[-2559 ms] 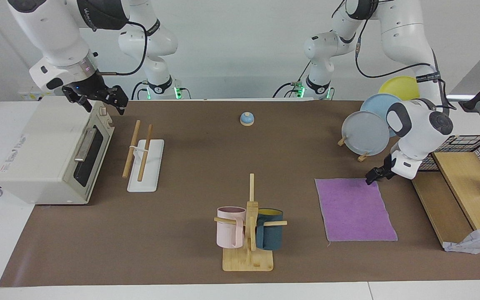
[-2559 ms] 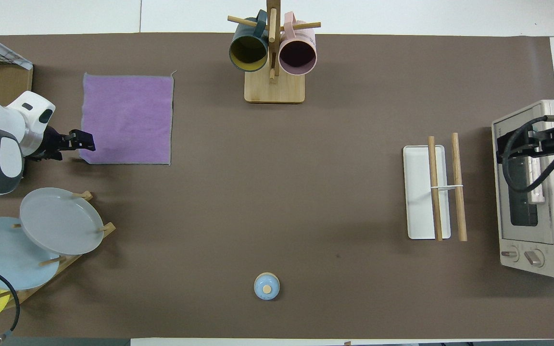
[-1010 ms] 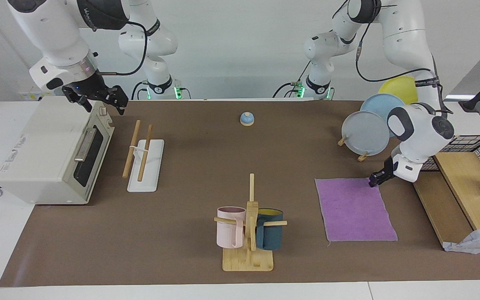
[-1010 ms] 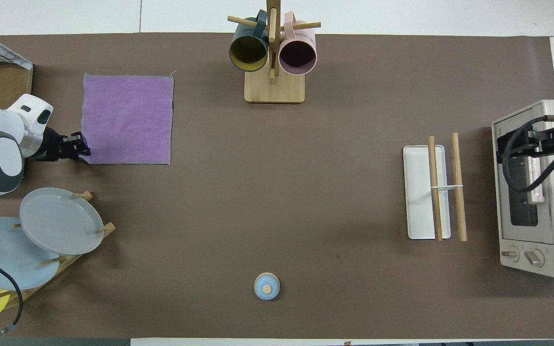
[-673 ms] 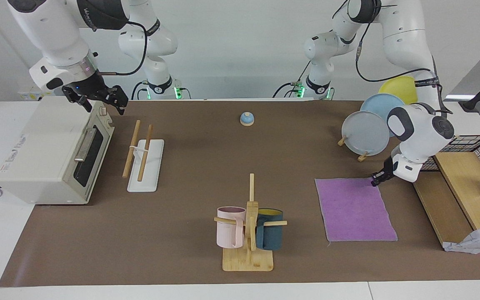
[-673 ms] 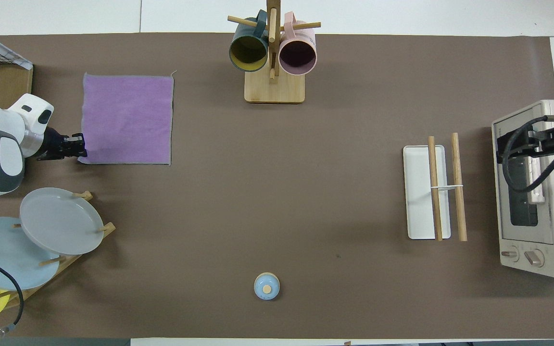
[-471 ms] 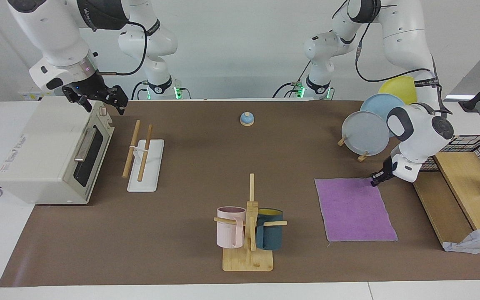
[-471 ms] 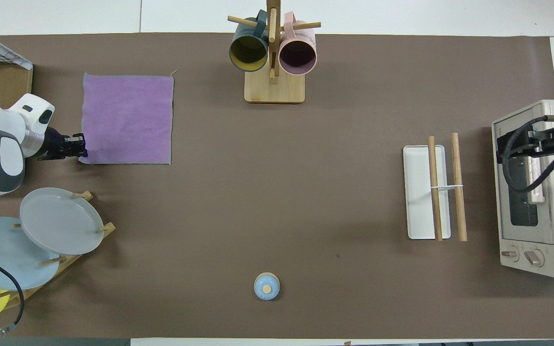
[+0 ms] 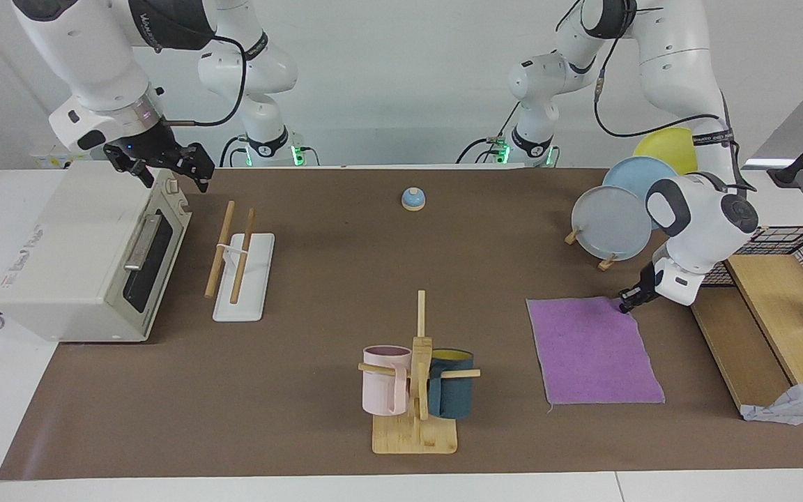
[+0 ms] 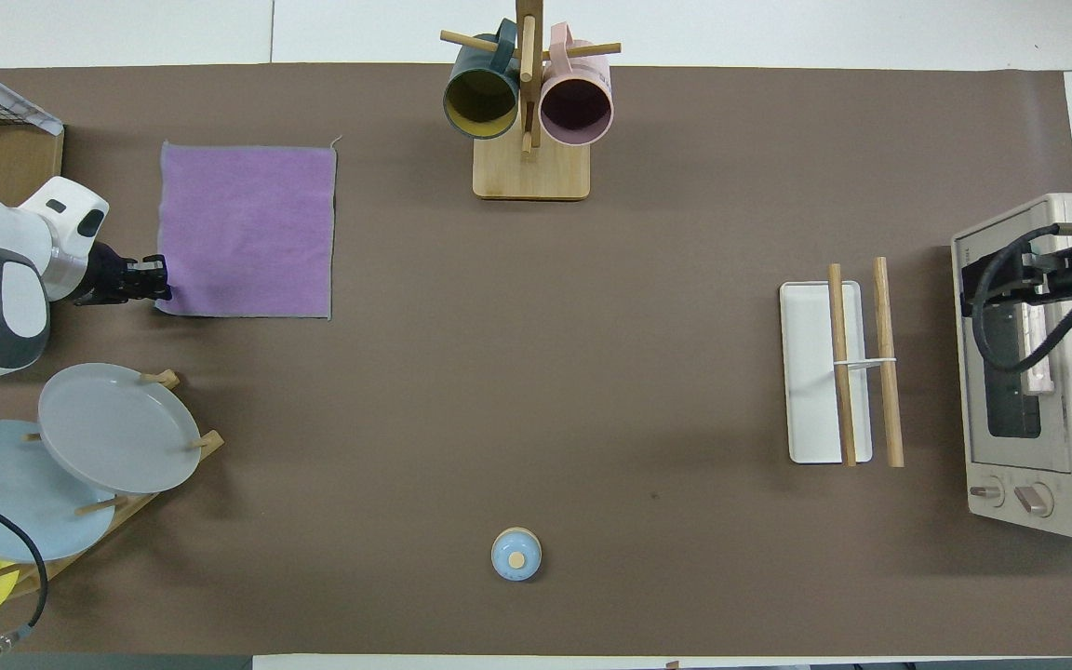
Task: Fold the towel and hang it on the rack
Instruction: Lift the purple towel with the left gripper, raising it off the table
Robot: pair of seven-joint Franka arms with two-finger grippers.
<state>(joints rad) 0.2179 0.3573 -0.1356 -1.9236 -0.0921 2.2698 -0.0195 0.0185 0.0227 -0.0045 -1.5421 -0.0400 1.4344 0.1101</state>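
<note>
The purple towel (image 9: 593, 352) lies flat on the brown mat toward the left arm's end of the table; it also shows in the overhead view (image 10: 247, 233). My left gripper (image 9: 628, 303) is low at the towel's corner nearest the robots and the wooden shelf, shut on that corner (image 10: 156, 284). The rack (image 9: 234, 254), two wooden rods on a white base, stands toward the right arm's end beside the toaster oven (image 10: 862, 363). My right gripper (image 9: 171, 174) waits open and empty over the toaster oven (image 10: 1038, 270).
A toaster oven (image 9: 88, 251) stands at the right arm's end. A mug tree (image 9: 417, 376) with two mugs stands farthest from the robots. A plate stand (image 9: 614, 219) is near the left arm. A wooden shelf (image 9: 771, 307) with a wire basket and a patterned cloth (image 9: 799, 404) flanks the towel. A blue knob (image 9: 413, 199) sits near the robots.
My left gripper came down onto the towel's corner and closed from open to shut on it. The towel otherwise lies as before. The right arm has not moved.
</note>
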